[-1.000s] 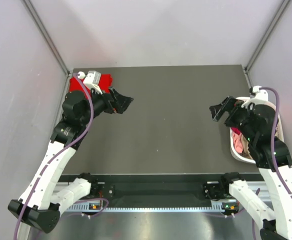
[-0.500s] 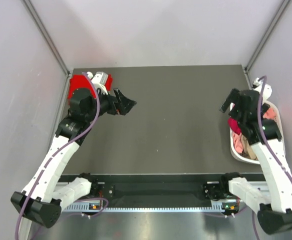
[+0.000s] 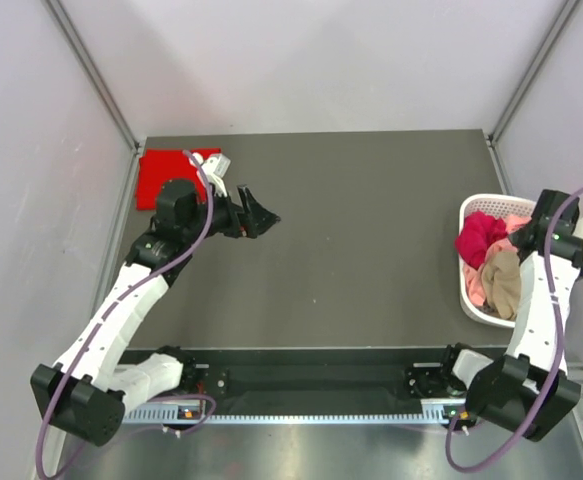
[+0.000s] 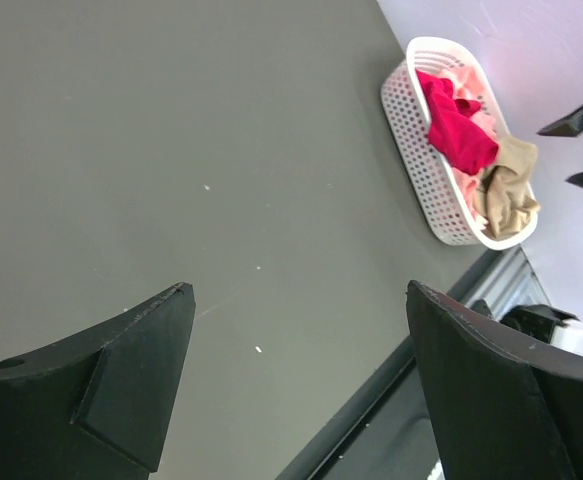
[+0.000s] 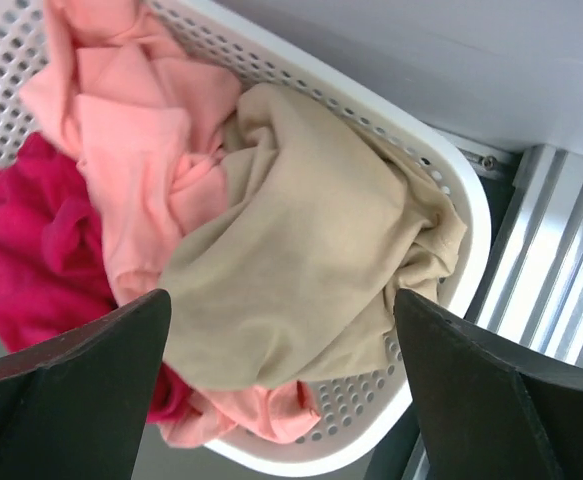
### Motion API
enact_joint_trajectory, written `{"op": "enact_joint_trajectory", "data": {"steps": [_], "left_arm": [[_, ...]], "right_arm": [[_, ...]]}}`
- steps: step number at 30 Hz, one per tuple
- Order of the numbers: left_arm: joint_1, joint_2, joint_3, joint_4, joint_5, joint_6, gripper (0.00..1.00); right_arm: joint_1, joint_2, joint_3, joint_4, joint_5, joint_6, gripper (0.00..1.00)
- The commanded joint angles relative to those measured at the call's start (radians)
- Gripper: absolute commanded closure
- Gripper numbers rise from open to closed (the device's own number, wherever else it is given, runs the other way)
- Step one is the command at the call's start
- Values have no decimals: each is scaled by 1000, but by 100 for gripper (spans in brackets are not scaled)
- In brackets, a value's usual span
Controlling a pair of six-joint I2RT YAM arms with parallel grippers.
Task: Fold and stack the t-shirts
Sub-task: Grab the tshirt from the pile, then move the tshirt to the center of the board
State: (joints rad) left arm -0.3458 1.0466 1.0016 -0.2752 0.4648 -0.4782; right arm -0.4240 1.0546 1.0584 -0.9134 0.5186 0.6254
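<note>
**Jaws wide, nothing held**

Left gripper (image 4: 296,300) hangs over table (image 3: 371,250); right gripper (image 5: 281,300) above basket (image 5: 471,235) at right edge; tan shirt (image 5: 311,260), pink shirt (image 5: 141,150), crimson shirt (image 5: 31,260) heaped inside; red shirt (image 3: 161,175) flat at table's far-left corner.

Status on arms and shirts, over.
Left gripper open, empty, over table; right gripper open above basket. Red t-shirt folded far left; tan shirt, pink shirt, crimson shirt in basket. Nothing blocking.

A white slotted basket (image 5: 474,235) sits directly below the right gripper (image 5: 281,295), with a ribbed metal rail (image 5: 556,260) just beside it. A dark grey table (image 4: 171,150) lies under the left gripper (image 4: 299,290).
</note>
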Motion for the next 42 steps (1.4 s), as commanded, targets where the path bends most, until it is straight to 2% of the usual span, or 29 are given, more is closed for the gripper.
{"op": "enact_joint_trajectory", "data": {"steps": [1,7,10,11,12,13,14,15,19,23,25,27,29,30,33,36,39,42], "left_arm": [[2,23,-1,97,66,-20,10],[2,58,31,65,86,-26,14],[2,40,12,71,69,-40,15],[2,30,6,77,60,-46,15],[2,27,-3,80,60,-49,15],[4,24,-6,80,60,-51,15],[2,23,-6,79,63,-51,15],[2,24,-6,80,64,-50,15],[2,27,-26,88,64,-36,15],[2,35,-75,88,34,-59,17],[2,30,-90,87,-3,-77,17],[4,21,-104,87,-35,-134,17],[16,18,-103,68,-57,-199,17],[27,18,-103,68,-54,-218,17],[42,0,-104,57,-64,-253,16],[73,-40,-103,39,-97,-260,15],[100,-85,-97,-15,-143,-263,15],[139,-140,-90,-77,-216,-241,14]], "right_arm": [[-74,38,-15,30,-37,108,8],[-114,91,-83,139,-100,148,12],[-137,117,-93,166,-124,149,23],[-139,116,-89,174,-132,145,53],[-140,105,-80,176,-137,123,73],[-140,94,-63,165,-141,111,91],[-140,62,-16,157,-144,99,100],[-140,44,12,153,-152,76,100],[-140,-16,194,157,-374,-52,100],[-125,-12,401,205,-842,-9,100],[-67,1,474,246,-987,14,100],[2,18,601,278,-1006,34,100],[141,30,719,326,-997,42,100],[206,34,741,396,-1018,68,100],[278,83,804,540,-1193,218,100],[451,137,887,550,-1195,220,100],[525,153,871,464,-1149,171,100],[616,88,657,421,-1021,119,97]]}}
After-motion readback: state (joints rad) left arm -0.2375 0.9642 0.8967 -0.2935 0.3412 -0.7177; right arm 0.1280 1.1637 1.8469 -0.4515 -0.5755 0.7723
